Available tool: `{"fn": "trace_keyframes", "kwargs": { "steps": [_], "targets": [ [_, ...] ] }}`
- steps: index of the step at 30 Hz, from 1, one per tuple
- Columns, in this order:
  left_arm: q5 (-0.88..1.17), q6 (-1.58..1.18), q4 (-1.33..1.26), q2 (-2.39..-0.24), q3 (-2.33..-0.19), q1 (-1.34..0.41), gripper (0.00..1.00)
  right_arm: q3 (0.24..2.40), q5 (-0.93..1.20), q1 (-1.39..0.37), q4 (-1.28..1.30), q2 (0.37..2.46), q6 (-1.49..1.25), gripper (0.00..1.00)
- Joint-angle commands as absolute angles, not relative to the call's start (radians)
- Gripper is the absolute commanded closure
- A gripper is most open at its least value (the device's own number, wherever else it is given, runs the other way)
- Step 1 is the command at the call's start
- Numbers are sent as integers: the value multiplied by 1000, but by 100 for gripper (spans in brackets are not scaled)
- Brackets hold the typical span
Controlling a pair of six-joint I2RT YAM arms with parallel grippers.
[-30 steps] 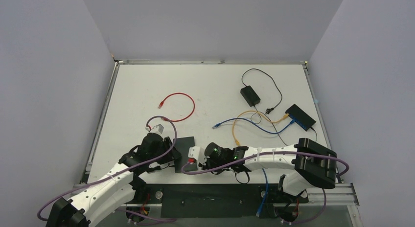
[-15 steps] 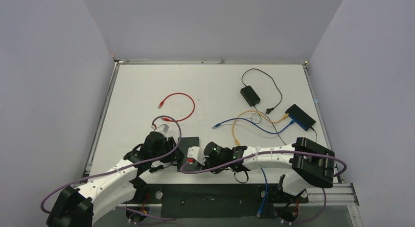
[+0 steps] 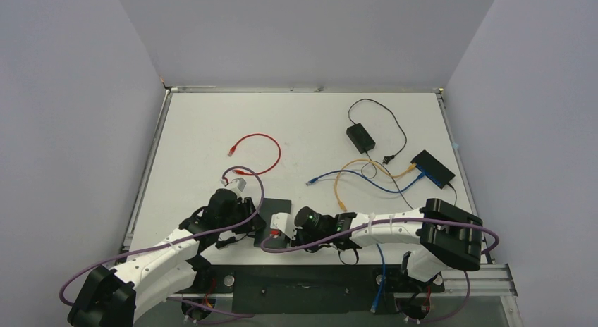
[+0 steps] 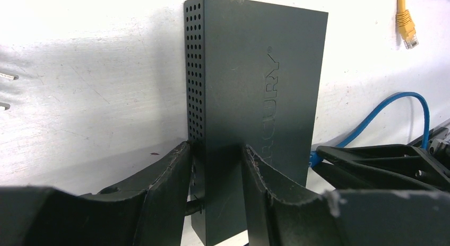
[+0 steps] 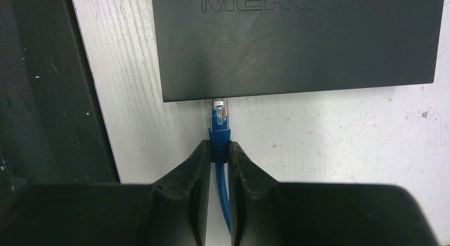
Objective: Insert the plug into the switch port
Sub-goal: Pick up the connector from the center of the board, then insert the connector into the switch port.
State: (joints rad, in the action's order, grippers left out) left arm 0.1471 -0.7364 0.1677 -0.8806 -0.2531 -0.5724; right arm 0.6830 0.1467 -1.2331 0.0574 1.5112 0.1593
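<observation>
Over on the left: the left gripper (image 4: pixel 216 148) has its two fingers tight around the near end of the Mercury switch (image 4: pixel 260 71). One finger is on the side with the little holes. It looks like it is holding the box so it cannot slide.
Middle: the switch lies flat on the table (image 4: pixel 79 87). One long side faces the right arm.
Plug: the blue plug (image 5: pixel 218 117) is at that long side, with its clear tip touching the edge. I cannot tell if it is inside a port.
Which way: the plug points straight from the fingers at the switch, so the push should go straight ahead.
Right side: the right gripper (image 5: pixel 218 148) squeezes the plug's back end, and the blue cable (image 5: pixel 223 203) trails behind. This arm is the one to push.
</observation>
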Motion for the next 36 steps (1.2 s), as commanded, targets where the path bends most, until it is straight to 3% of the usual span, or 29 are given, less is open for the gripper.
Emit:
{"fn": "trace_keyframes", "kwargs": {
  "steps": [1,36],
  "targets": [
    [216,-727,93,-885,-272,-572,65,682,161,-1244,-73,1484,117,100],
    [202,-710,83,-913,-283,-571,66,658,70,-1204,72,1441,157,100]
  ]
}}
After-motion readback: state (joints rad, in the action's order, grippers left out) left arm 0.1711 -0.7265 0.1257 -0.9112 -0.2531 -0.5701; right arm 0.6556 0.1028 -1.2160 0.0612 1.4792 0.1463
